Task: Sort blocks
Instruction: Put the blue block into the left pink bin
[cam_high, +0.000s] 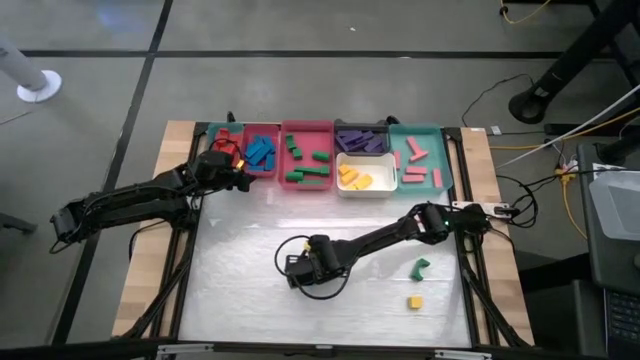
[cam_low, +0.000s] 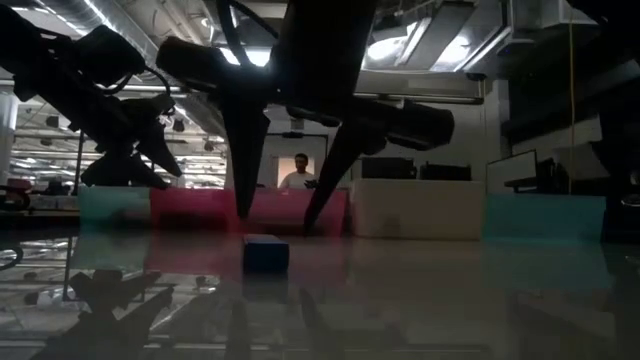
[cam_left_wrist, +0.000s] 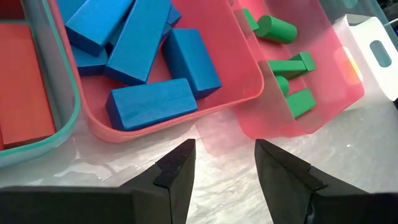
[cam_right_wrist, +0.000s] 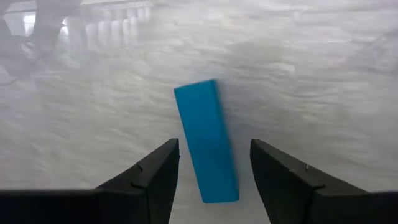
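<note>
Blue block (cam_right_wrist: 207, 142) lies on the table between the released right end effector (cam_right_wrist: 214, 165) fingers; left end effector (cam_left_wrist: 225, 165) also released.

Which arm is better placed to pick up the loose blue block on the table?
The right. Its gripper hangs over the blue block with jaws open on either side, not yet touching. The left gripper sits empty by the tray of blue blocks, far from it.

arms: dark, jointed, slender | right arm (cam_high: 385, 236): black cable loop at wrist | fingers (cam_right_wrist: 144, 180): black, wedge-shaped
</note>
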